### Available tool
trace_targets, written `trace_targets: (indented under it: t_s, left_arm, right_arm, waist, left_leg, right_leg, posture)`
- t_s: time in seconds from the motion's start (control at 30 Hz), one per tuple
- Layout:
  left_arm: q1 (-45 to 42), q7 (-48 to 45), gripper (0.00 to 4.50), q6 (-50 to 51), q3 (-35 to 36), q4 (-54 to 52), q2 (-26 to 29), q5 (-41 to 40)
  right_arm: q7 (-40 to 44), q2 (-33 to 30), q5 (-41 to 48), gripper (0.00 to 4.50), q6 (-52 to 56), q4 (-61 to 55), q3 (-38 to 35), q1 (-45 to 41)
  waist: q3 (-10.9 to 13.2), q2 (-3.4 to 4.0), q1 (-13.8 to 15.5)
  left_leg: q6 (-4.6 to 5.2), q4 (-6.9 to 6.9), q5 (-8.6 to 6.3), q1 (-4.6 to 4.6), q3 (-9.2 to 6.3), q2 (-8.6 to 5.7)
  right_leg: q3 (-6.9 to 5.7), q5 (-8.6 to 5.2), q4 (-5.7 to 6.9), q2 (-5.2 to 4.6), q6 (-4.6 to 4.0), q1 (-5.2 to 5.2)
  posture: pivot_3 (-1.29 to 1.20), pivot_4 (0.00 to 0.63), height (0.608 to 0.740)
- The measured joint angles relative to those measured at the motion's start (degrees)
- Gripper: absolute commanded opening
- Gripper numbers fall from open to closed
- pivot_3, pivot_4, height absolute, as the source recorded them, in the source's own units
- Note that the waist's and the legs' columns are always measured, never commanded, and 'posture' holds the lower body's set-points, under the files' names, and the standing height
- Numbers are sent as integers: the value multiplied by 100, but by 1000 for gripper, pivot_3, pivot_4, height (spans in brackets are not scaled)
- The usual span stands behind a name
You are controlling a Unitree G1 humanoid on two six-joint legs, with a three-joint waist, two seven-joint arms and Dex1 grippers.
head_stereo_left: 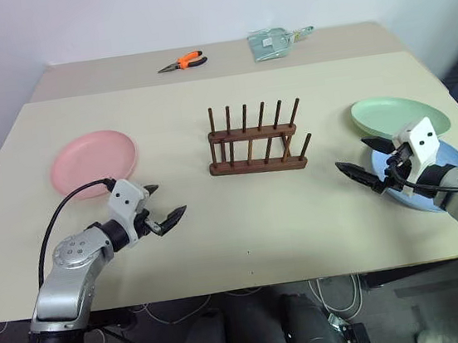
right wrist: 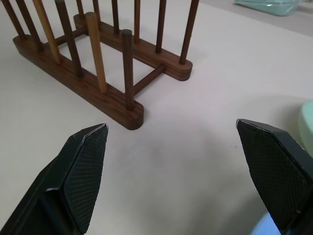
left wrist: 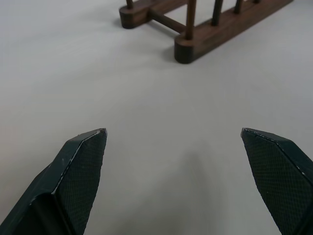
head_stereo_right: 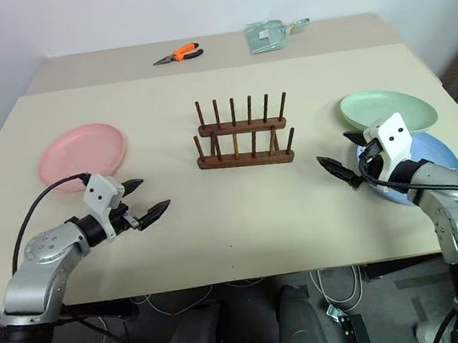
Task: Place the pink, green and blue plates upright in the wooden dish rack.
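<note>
The small dark brown wooden dish rack [head_stereo_left: 256, 139], two rows of thin upright pegs on low rails, stands empty near the middle of the pale beige table [head_stereo_left: 244, 228]. The pale pink round plastic plate [head_stereo_left: 94, 160] lies flat toward the table's left edge. The mint green round plate [head_stereo_left: 398, 115] lies flat near the right edge, and the light blue round plate [head_stereo_left: 454, 162] sits just in front of it, apparently tucked under its near rim, though I cannot tell whether they touch. No plate is in the rack yet.

The left gripper [head_stereo_left: 166, 204] hovers over bare table in front of the pink plate, its two black fingers spread wide and holding nothing. The right gripper [head_stereo_left: 368, 164] hangs at the blue plate's inner rim, equally wide open and empty.

The risks, as I judge them: these plates are shallow and lie flat, so fingers coming in level may push a plate across the table instead of catching its rim. Lifting the blue plate could drag the green one toward the right edge. The rack looks light; a plate pushed in at an angle may shove or tip it.

Orange-handled pliers [head_stereo_left: 183, 62] and a clear plastic packet [head_stereo_left: 273, 43] lie along the far edge.
</note>
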Motion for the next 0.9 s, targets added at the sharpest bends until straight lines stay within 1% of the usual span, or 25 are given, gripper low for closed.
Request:
trace_targets:
  t_s: [0.13,0.17,0.3,0.4,0.5,0.67,0.7,0.73,0.83,0.9]
  left_arm:
    - [0,-99,4500,1,0,3,43,-49]
    - [-1,-113,4500,-2,0,7,51,-48]
    - [-77,-180,4500,-37,-25,106,53,-35]
    - [-489,-368,4500,-186,-237,574,35,57]
    - [-1243,-726,4500,-513,-677,1419,-142,268]
    - [-2840,-1315,4500,-1445,-1398,3861,-858,824]
    - [-3122,-1374,4500,-1610,-1464,4276,-1001,901]
    - [-3564,-1421,4500,-1868,-1547,4936,-1209,1057]
    - [-4340,-1382,4500,-2447,-1647,6206,-1607,1371]
    - [-4665,-1330,3982,-2771,-1636,6851,-1836,1473]
  right_arm:
    - [224,-83,-3,4274,33,1,102,3]
    - [289,-118,-2,4399,61,1,127,8]
    - [381,-168,-3,4399,112,1,138,54]
    - [304,-167,-60,4399,113,-44,127,151]
    - [187,-149,-80,4399,112,-268,104,386]
    - [-182,137,-59,4399,165,-1012,-4,907]
    - [-258,184,-58,4399,199,-1142,-24,1021]
    - [-380,277,-57,4399,239,-1334,-61,1183]
    - [-667,524,-56,4399,287,-1825,-136,1611]
    - [-859,657,-59,4500,358,-2132,-200,1963]
  waist:
    - [0,0,-1]
    - [0,0,-1]
    - [0,0,6]
    - [0,0,29]
    - [-1,0,101]
    - [0,-8,146]
    - [-1,-8,148]
    - [-1,-10,160]
    - [-4,-15,138]
    - [-5,-15,132]
  left_leg:
    - [0,0,0,0,0,0]
    - [0,0,0,0,0,0]
    - [0,1,0,0,0,-1]
    - [0,4,0,-1,0,-3]
    - [0,6,0,-1,1,-5]
    - [1,10,0,-5,-1,-8]
    - [1,10,0,-5,-1,-9]
    - [1,11,0,-6,-1,-10]
    - [4,8,-2,-4,0,-9]
    - [6,8,-3,-2,1,-9]
  right_leg:
    - [0,0,0,0,0,0]
    - [0,0,0,0,0,0]
    - [0,0,0,0,0,0]
    - [-2,0,1,0,1,2]
    - [-2,4,0,0,5,3]
    - [-6,16,-4,-1,14,3]
    - [-6,16,-4,-3,15,5]
    - [-8,16,-5,-3,16,5]
    - [-8,4,-7,-4,37,6]
    - [-8,2,-6,-4,42,6]
  posture:
    - [0,150,740]
    - [0,150,740]
    - [0,150,740]
    - [0,150,740]
    - [0,150,740]
    - [0,150,740]
    - [0,150,740]
    - [0,150,740]
    - [0,150,740]
    - [0,150,740]
